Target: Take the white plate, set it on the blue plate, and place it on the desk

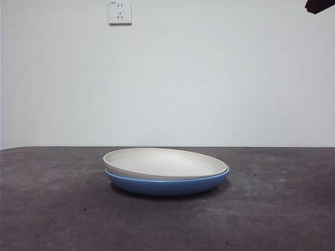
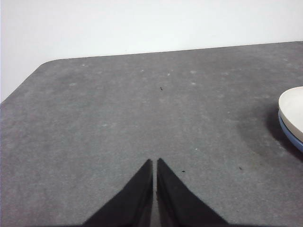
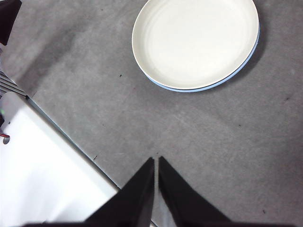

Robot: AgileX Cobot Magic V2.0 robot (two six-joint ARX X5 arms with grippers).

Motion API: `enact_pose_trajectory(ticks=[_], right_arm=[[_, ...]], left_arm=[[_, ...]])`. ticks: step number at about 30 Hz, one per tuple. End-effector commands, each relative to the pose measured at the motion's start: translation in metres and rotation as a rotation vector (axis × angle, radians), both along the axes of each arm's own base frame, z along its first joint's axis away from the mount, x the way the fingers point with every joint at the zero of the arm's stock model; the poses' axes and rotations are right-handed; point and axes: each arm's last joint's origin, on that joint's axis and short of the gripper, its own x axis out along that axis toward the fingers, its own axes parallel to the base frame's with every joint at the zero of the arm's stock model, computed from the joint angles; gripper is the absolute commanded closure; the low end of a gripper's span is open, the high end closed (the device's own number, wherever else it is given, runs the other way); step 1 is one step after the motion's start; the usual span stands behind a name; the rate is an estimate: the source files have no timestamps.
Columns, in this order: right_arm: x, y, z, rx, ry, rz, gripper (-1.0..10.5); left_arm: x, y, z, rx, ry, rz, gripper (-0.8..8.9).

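The white plate [image 1: 165, 163] rests on top of the blue plate [image 1: 167, 185] in the middle of the desk [image 1: 52, 209], slightly tilted and shifted left so the blue rim shows on the right. In the right wrist view the white plate [image 3: 195, 42] covers the blue plate [image 3: 204, 88] almost fully. My right gripper [image 3: 155, 161] hangs shut high above the desk [image 3: 213, 151], well away from the stack. My left gripper [image 2: 155, 162] is shut over bare desk [image 2: 118, 118], with the white plate [image 2: 292, 111] and blue plate [image 2: 292, 140] off to one side.
A white wall with a power socket [image 1: 120, 11] stands behind the desk. A black arm tip [image 1: 320, 5] shows at the top right corner. The right wrist view shows the desk's edge and a white surface [image 3: 42, 175] beyond it.
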Motion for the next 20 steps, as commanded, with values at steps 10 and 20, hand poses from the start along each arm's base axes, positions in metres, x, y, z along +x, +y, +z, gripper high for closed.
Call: enact_pose_trajectory(ticks=[10, 20], right_arm=[[-0.002, -0.020, 0.018, 0.015, -0.236, -0.067, 9.4], [-0.022, -0.061, -0.009, 0.071, -0.672, -0.405, 9.4]], left_arm=[[0.001, 0.000, -0.008, -0.007, 0.027, 0.002, 7.98], [0.001, 0.000, -0.008, -0.007, 0.028, 0.002, 7.98]])
